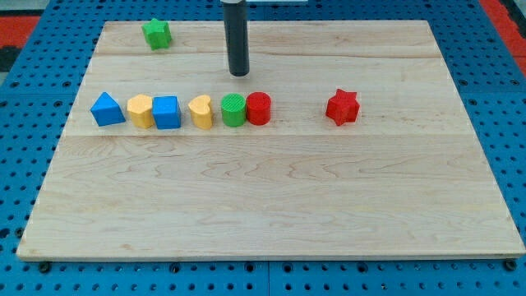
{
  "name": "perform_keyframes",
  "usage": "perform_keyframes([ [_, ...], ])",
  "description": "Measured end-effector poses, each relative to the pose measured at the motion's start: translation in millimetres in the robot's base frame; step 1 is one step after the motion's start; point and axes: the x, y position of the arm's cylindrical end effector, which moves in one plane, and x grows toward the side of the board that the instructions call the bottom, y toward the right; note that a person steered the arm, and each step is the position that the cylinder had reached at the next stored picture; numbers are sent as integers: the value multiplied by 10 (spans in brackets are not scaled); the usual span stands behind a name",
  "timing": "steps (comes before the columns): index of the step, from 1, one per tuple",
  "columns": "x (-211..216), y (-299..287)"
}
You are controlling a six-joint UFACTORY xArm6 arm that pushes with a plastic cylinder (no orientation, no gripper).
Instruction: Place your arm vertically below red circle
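Note:
The red circle stands on the wooden board near the middle, at the right end of a row of blocks, touching a green circle on its left. My tip rests on the board above this pair, a short way toward the view's top and slightly left of the red circle, apart from both. The rod rises straight up out of the view's top.
The row continues leftward: a yellow heart, a blue cube, a yellow block and a blue triangle. A red star sits to the right. A green star is at the top left.

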Motion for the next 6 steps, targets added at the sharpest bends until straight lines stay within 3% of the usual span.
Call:
perform_keyframes([
  [6,-192,519],
])
